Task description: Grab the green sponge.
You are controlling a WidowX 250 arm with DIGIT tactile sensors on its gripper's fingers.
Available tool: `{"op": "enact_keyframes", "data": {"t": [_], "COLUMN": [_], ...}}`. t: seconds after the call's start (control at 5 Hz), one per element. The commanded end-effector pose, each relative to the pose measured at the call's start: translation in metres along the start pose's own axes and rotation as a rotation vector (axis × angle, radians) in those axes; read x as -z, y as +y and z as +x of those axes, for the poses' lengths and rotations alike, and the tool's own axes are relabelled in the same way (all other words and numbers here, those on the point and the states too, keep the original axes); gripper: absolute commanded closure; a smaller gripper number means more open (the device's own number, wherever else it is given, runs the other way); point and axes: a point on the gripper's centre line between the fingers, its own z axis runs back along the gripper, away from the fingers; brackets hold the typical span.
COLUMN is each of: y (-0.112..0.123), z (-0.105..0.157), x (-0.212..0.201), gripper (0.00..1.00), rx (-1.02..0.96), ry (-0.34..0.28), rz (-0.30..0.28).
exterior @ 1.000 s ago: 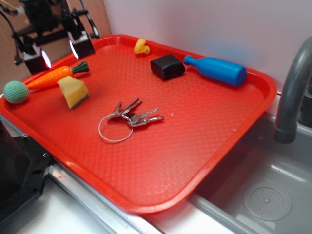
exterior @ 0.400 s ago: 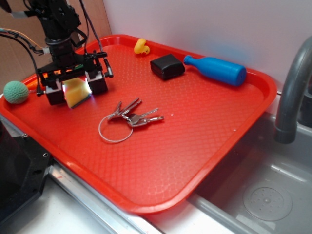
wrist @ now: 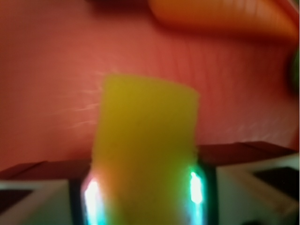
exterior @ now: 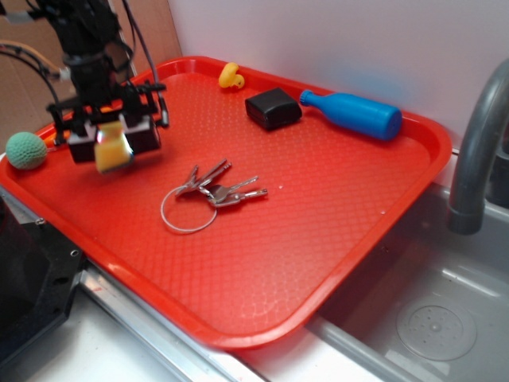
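I work at a mock kitchen counter: a red textured plastic tray (exterior: 334, 231) lies beside a grey sink basin (exterior: 433, 318) with a round drain and a curved dark grey faucet (exterior: 477, 143), under a plain white wall (exterior: 334, 40).

Black WidowX arm (exterior: 83, 32) of stacked blocky segments, with thin black and pale cables looping off both sides. Black crossbar above the gripper (exterior: 111, 142); two boxy fingers (exterior: 81, 146), white on top, black lower faces. Close up from the wrist camera, finger pads (wrist: 91, 197) glowing with greenish-white light strips.
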Motion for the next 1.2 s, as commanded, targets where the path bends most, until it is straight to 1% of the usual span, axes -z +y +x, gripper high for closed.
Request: {"op": "enact_keyframes", "data": {"t": [0.0,0.2,0.4,0.6,0.8,1.0], "y": [-0.018,-0.039,-0.057,-0.071,-0.072,-0.069], "z": [-0.016,-0.048,-0.064,-0.076,-0.088,-0.094], "x": [-0.109,-0.132,-0.142,-0.156,-0.161,-0.164], "gripper": [1.00,1.00,1.00,1.00,1.00,1.00], "rx": [0.462,0.712,0.878,0.992,1.035,1.055], "ry": [-0.001,0.020,-0.024,-0.072,-0.081,-0.110], "rz": [-0.006,-0.100,-0.090,-0.087,-0.075,-0.052]}}
